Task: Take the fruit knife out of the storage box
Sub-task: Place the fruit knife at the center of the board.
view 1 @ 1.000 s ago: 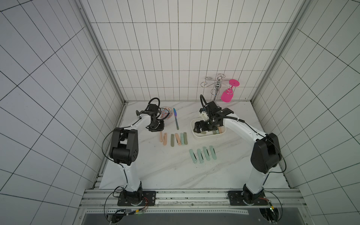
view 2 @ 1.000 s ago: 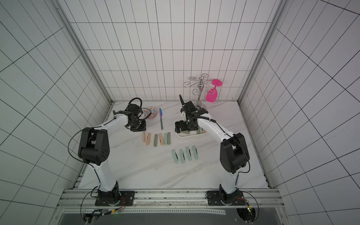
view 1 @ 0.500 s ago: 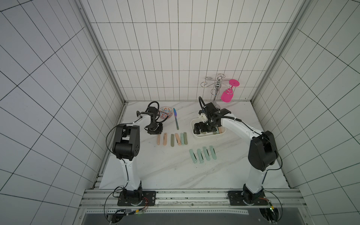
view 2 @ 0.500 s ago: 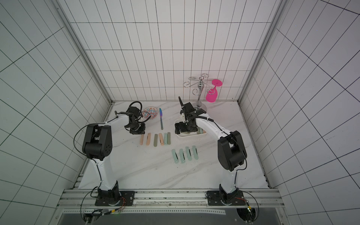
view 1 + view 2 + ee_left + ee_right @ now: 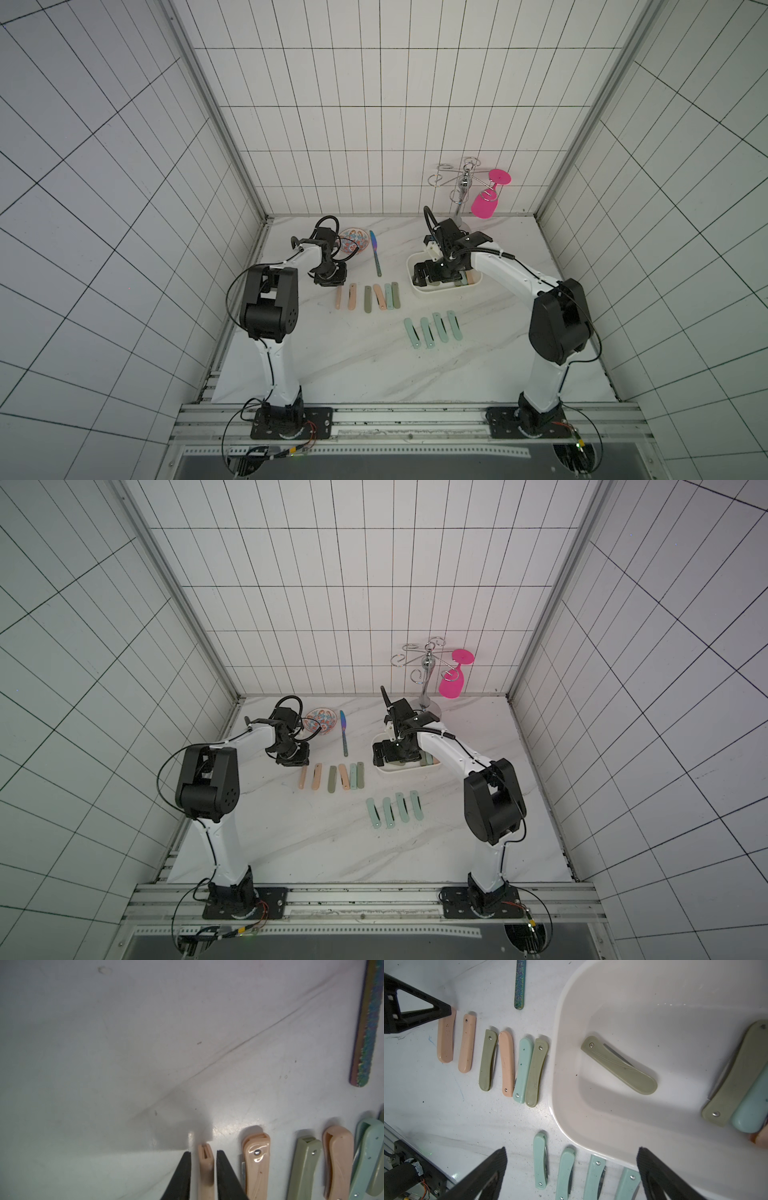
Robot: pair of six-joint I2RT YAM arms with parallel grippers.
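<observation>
Hovering over the white storage box [image 5: 562, 1028], the right gripper [image 5: 571, 1150] has its jaws spread wide and carries nothing. Below it, an olive-green folding fruit knife [image 5: 618, 1065] lies alone on the box floor, slanted against the walls, with a thin line of blade showing along one side of the handle. Another olive knife [image 5: 737, 1076] and a mint knife [image 5: 753, 1109] sit pressed together at the far end of the box.

Across the marble table [image 5: 332, 365], the left gripper [image 5: 203, 1153] is down at the outer end of the row of six knives [image 5: 368, 297]. Its jaws stand narrowly apart on either side of a peach folding knife [image 5: 205, 1167], with a sliver of table showing on each side. To my eye that knife is set down, not clamped.

I'd say the job is mid-way, at the point of choosing the next knife. The lone olive one looks like the easy pick. The right wrist would need to turn so the jaws cross the handle's narrow width, then drop, close, and lift clear of the rim.
</observation>
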